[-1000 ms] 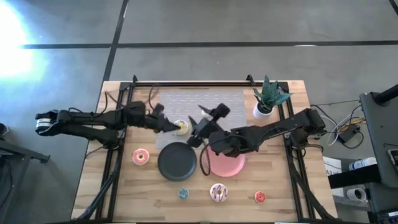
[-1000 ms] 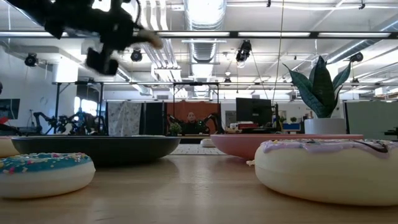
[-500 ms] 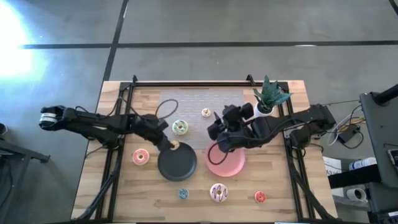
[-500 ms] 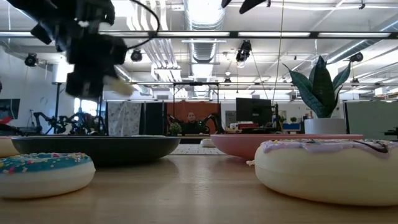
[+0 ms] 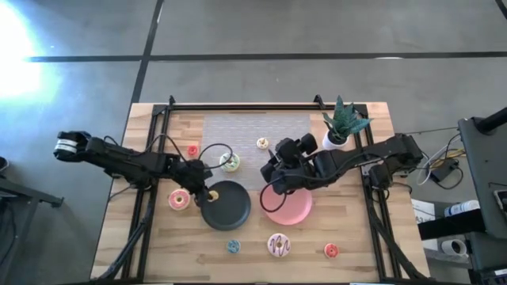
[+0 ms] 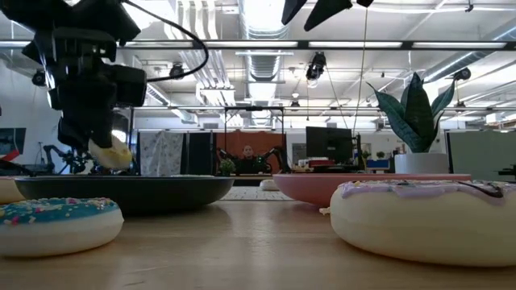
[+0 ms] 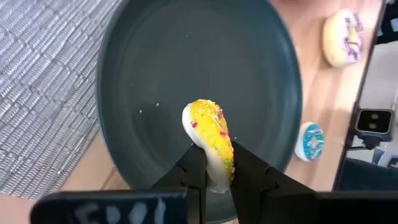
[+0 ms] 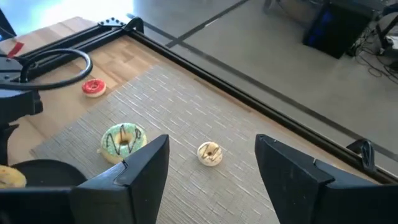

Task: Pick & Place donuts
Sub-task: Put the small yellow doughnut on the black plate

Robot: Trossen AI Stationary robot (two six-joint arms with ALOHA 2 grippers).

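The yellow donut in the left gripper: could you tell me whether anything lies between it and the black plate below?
Nothing visible does. The yellow donut hangs over the bare black plate, pinched in the left gripper.

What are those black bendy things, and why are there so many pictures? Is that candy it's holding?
Those are two robot arms working at a wooden table. One picture looks down from above, one looks level across the tabletop, and two come from small cameras on the arms' wrists. The left gripper pinches a yellow toy donut with sprinkles, holding it over the black plate. It's a toy, not candy. The right gripper is open and empty, up above the grey mat, near the pink plate. More donuts lie about: a green one and a small pale one on the mat, a red one, a pink one, a blue one. A potted plant stands at the back.
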